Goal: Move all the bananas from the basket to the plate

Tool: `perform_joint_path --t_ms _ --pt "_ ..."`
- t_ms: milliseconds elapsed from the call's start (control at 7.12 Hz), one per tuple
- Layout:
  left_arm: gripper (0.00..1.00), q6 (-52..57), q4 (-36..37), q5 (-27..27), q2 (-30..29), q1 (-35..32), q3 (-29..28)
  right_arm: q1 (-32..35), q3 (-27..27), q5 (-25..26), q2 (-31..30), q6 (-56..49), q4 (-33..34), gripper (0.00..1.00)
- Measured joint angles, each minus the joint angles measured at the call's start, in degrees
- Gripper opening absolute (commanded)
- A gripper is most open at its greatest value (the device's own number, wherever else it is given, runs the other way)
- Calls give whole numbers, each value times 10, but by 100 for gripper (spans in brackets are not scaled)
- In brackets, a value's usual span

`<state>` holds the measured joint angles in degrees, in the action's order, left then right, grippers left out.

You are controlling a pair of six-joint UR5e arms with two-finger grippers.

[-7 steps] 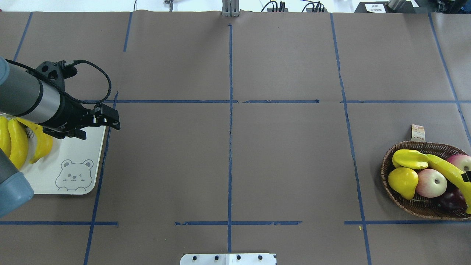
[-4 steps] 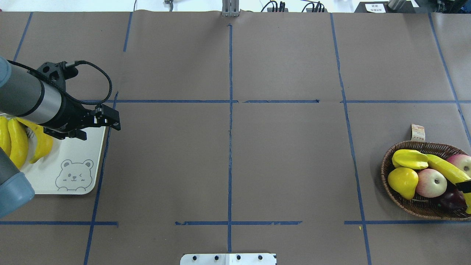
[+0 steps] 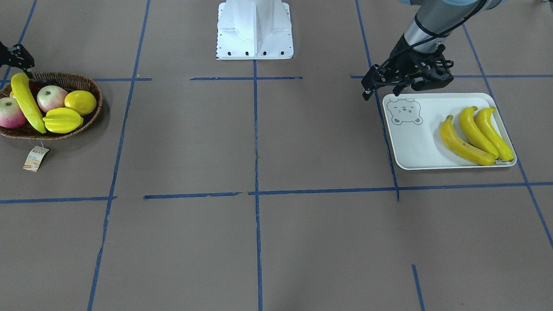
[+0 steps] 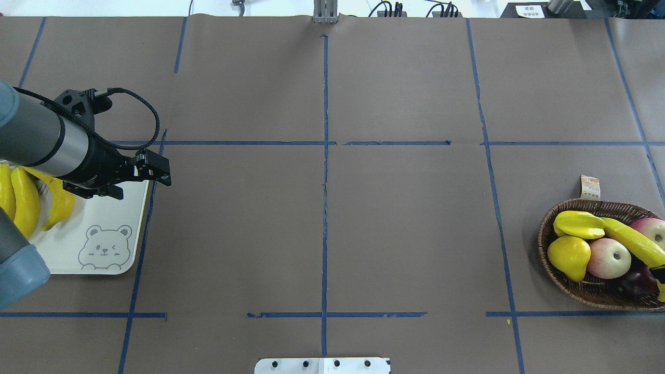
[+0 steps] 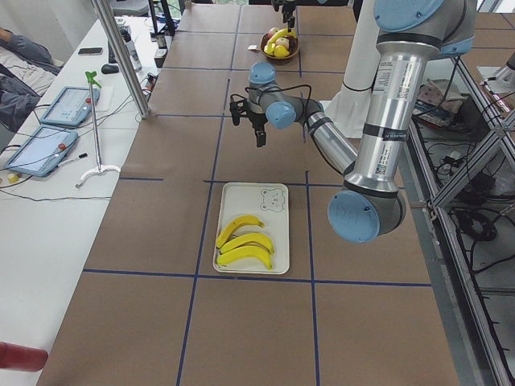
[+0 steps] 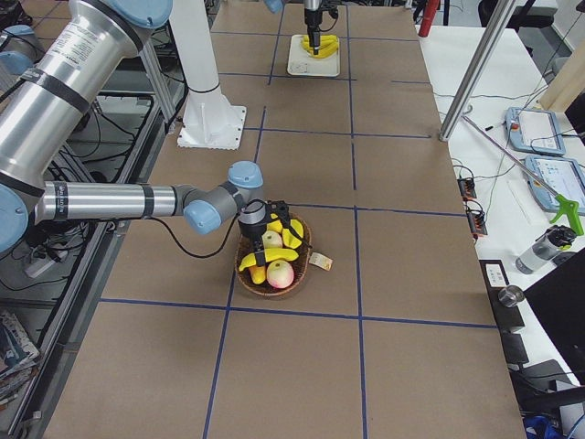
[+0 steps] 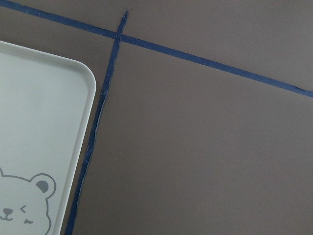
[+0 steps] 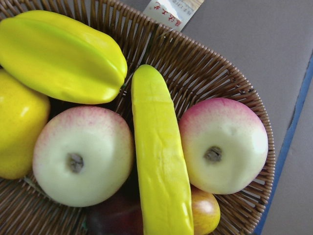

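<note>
Already, three long curved yellow bananas (image 3: 475, 131) lay side by side at one end of the off-white rectangular plate (image 3: 414, 147). The left gripper (image 3: 380, 86) hung open, empty, above the table beside its bear-face end. A fourth banana (image 3: 27, 103) lay in the oval brown wicker basket (image 4: 584, 291) under the right gripper (image 3: 19, 60), which was still open.

Robotics lab: tape-gridded table (image 4: 405, 234), side bench (image 5: 56, 201) with tablets (image 5: 71, 103).
</note>
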<state>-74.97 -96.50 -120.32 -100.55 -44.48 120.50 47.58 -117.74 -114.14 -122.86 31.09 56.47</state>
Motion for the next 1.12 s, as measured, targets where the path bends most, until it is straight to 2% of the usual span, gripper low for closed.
perform_joint_path --t_ms 140,421,843,983,1123 --pt "100 0 0 0 0 0 0 -1 16 -2 0 12 -35 91" --pt "100 0 0 0 0 1 0 -1 49 -10 1 27 -92 84" --pt "100 0 0 0 0 1 0 -12 55 -32 2 30 -103 76" --pt "100 0 0 0 0 1 0 -20 56 -31 3 28 -102 63" --pt "100 0 0 0 1 1 -1 -27 57 -30 3 26 -102 40"
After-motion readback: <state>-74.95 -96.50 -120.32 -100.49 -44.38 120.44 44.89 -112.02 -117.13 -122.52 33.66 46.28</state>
